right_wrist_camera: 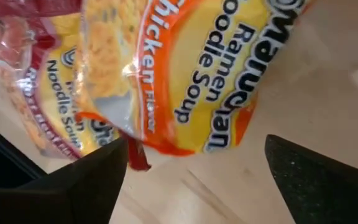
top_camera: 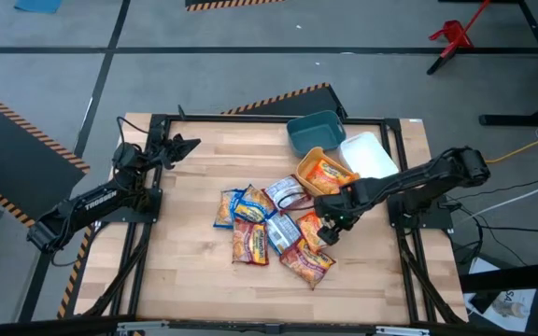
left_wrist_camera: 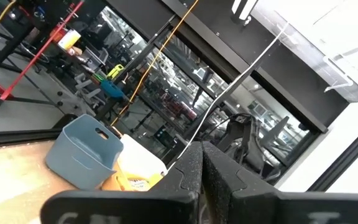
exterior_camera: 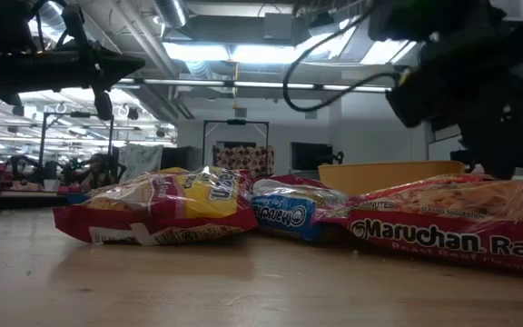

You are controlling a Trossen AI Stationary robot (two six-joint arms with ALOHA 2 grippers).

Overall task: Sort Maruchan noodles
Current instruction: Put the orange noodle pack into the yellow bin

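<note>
a: where's the right gripper [top_camera: 330,224]?

b: low over the near-right part of the noodle packets [top_camera: 274,227], fingers spread either side of an orange chicken packet [right_wrist_camera: 179,74]. nothing pinched. one orange packet [top_camera: 325,174] already lies in the yellow bin [top_camera: 310,159].

a: and the left gripper [top_camera: 181,147]?

b: parked at the far-left table [top_camera: 194,280] edge, fingers pressed together.

a: risk?

b: packets overlap. closing now could likely catch the dark red packet [right_wrist_camera: 30,106] beside it too, or the crinkly film could slip, dropping it short of the bin.
</note>
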